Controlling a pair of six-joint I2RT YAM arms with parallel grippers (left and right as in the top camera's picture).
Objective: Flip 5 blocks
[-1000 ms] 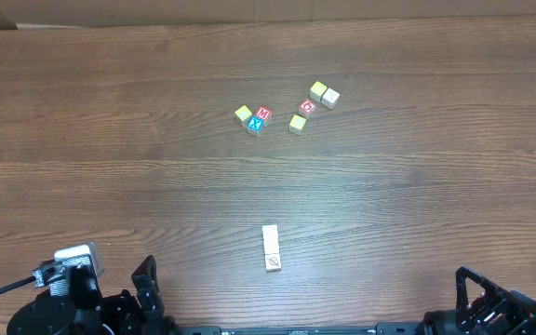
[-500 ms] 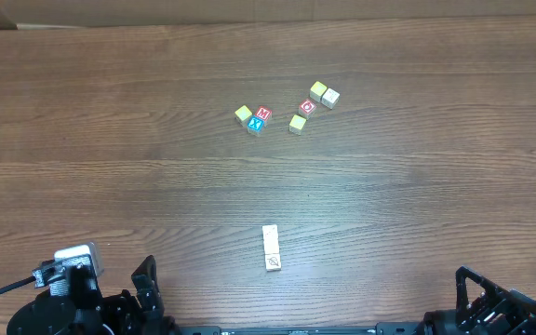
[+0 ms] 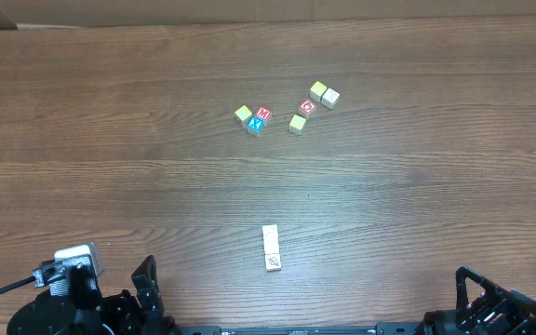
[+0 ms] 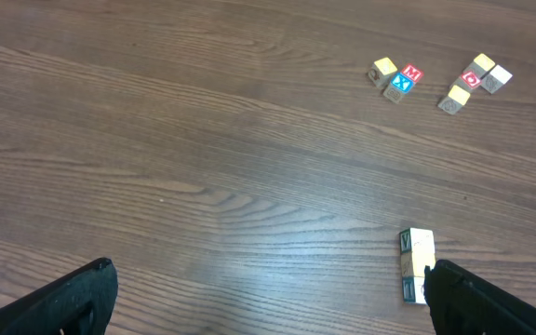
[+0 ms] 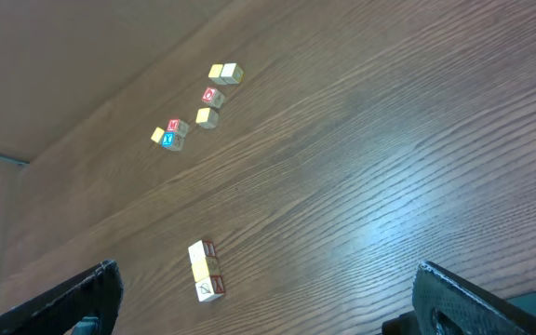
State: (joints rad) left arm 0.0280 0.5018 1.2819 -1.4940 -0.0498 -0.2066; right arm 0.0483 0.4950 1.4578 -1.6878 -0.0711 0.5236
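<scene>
Left gripper (image 4: 270,287): spread wide, empty; only the finger ends in frame.
Right gripper (image 5: 268,279): spread wide, empty; cropped likewise.
Loose blocks (image 3: 297,123): scattered on far side of table (image 3: 110,140); most markings unreadable.
Row of blocks (image 3: 271,247): mid-table, nearer the arms.

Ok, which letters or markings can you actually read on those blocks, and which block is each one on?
"M": on the red top of the left red block.
"X", probably, slightly blurred: on the blue block touching it.
"O", or a plain ring: on the right red block.
Too small to read: dark marks on the row of cream blocks nearer the arms.
Nothing legible: the yellow blocks.
</scene>
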